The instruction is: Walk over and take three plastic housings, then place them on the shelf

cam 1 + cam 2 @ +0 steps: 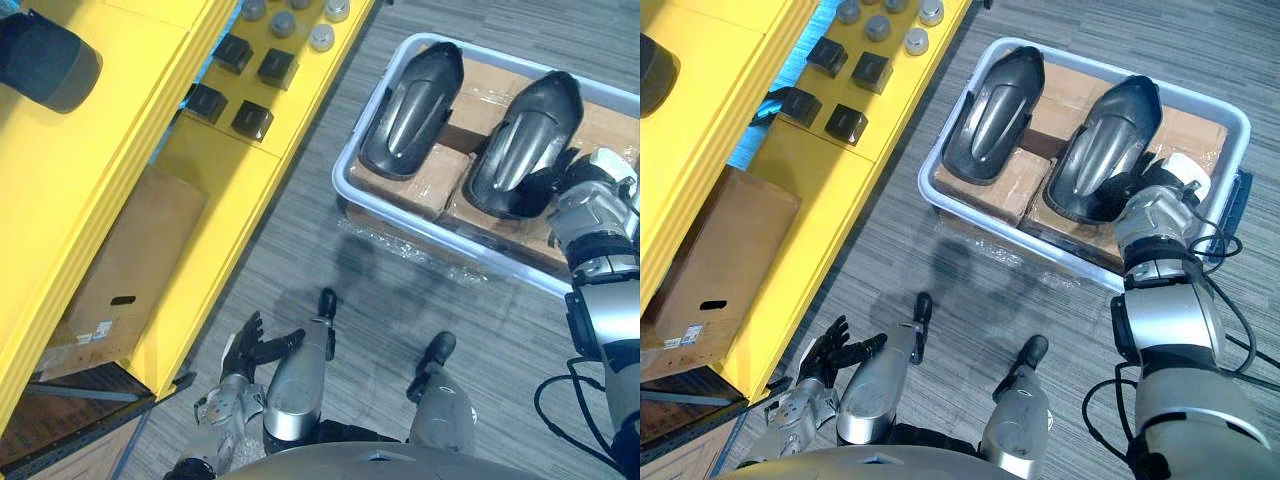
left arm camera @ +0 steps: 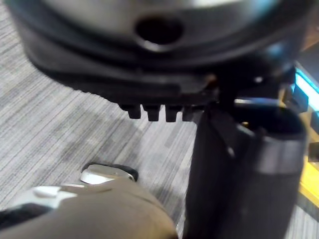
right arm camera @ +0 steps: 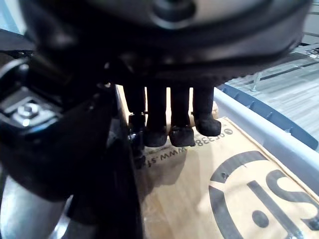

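I see the two glossy black moulded plastic housings lying side by side in a pale plastic tray (image 1: 342, 178) on the grey striped floor (image 1: 290, 240). The left housing (image 1: 410, 100) and the right housing (image 1: 522, 140) both rest on flat brown cardboard boxes (image 1: 428, 182) inside the tray. My right hand (image 1: 1160, 190) is at the near end of the right housing. In its wrist view the fingers (image 3: 182, 133) hang straight, tips just above the cardboard, closed on the right housing's side wall. The thumb blends into the dark housing beside it, so I cannot make out its contact there. My left hand (image 1: 250, 348) hangs low beside the yellow shelf (image 1: 120, 130), fingers spread and empty. On the shelf's top, a dark rounded object (image 1: 45, 60) is cut off by the frame edge, and I cannot tell what it is. Small black blocks (image 1: 250, 120) sit further along the shelf.
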`<state>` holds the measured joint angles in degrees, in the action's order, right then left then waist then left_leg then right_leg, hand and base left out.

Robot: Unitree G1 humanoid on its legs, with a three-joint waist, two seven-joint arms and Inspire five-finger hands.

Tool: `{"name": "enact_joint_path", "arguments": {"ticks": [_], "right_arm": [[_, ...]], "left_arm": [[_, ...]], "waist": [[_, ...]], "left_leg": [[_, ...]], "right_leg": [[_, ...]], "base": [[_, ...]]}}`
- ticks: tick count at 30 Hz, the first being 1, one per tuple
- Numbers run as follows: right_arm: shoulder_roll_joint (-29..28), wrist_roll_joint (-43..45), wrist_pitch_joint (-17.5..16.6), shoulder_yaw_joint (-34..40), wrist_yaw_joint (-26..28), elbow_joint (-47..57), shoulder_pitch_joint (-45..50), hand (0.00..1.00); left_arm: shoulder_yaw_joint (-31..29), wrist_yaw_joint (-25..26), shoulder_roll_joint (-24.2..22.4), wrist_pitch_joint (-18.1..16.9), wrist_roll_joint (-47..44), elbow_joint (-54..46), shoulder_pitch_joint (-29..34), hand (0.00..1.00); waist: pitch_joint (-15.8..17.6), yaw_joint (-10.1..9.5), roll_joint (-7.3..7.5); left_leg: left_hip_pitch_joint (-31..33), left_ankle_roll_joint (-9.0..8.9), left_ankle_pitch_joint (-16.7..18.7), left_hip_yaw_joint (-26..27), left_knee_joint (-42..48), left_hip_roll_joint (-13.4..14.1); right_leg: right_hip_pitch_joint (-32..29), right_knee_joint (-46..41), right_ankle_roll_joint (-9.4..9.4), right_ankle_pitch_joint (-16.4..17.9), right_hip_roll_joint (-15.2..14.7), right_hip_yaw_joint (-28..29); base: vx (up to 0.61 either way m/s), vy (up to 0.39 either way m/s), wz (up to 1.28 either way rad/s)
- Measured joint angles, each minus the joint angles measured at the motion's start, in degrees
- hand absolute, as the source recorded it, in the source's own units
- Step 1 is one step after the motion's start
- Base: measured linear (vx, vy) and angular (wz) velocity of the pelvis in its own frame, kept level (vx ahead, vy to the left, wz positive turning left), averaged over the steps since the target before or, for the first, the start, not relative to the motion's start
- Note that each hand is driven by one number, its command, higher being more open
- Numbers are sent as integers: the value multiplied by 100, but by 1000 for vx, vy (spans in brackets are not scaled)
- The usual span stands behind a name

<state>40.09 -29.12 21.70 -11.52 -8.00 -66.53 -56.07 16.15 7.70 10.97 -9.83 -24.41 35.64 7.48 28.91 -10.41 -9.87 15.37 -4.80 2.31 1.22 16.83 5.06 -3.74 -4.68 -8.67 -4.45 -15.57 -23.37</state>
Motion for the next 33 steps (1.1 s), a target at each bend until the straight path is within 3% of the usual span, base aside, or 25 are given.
{"name": "enact_joint_path", "arguments": {"ticks": [4, 8, 11, 16, 20, 23, 28, 33], "right_arm": [[6, -7, -425, -47, -295, 514, 432, 0], [1, 6, -724, -39, -667, 1401, 1164, 0], [-33, 6, -867, -15, -889, 2232, 1736, 0], [-671, -266, -882, 261, -1208, 3453, 2696, 0], [-965, -431, -994, 324, -1327, 3802, 3013, 0], [-1020, -445, -1057, 325, -1376, 3877, 3188, 0], [-1116, -652, -1104, 307, -1399, 3874, 3201, 0], [-1201, -655, -1251, 99, -1557, 3784, 2915, 0]], "left_arm": [[-26, 0, 34, 9, 3, -130, 108, 100], [-156, -42, 77, 7, 2, -316, 245, 100], [-390, -106, 90, 0, -16, -648, 434, 100], [-591, -409, 50, 142, -79, -1529, 449, 100], [-599, -656, 69, 292, -83, -2064, 166, 100], [-601, -860, 138, 518, -505, -2552, -296, 100], [-523, -951, 156, 728, -699, -2974, -928, 100], [-399, -865, 335, 1293, -959, -2811, -1678, 100]], "waist": [[30, 100, 47], [87, 132, 194], [82, 202, 387], [-31, 383, 855], [-182, 518, 1054], [-494, 620, 1106], [-688, 644, 1098], [-784, 753, 1101]], "left_leg": [[-5, -5, -12, 11, -17, 36], [-229, -26, -28, 98, -170, 77], [-323, -50, -32, 188, -260, 131], [-719, -92, -38, 418, -525, 192], [-961, -140, 4, 642, -578, 219], [-1028, -164, 31, 707, -597, 257], [-1095, -177, 40, 797, -598, 299], [-1092, -176, 38, 854, -597, 348]], "right_leg": [[-5, 4, 2, -1, 31, 7], [113, 87, 4, -2, 79, 69], [126, 125, 8, -4, 122, 144], [297, 207, 21, -5, 172, 281], [418, 281, 21, -6, 181, 441], [428, 305, 31, -13, 222, 520], [468, 406, 69, -84, 276, 629], [467, 539, 128, -203, 336, 686]], "base": [[-1, -3, -2], [20, -17, -13], [49, -31, -14], [43, -25, -18], [21, 1, -24], [18, -5, -15], [-2, -7, -12], [-36, -5, -8]]}}
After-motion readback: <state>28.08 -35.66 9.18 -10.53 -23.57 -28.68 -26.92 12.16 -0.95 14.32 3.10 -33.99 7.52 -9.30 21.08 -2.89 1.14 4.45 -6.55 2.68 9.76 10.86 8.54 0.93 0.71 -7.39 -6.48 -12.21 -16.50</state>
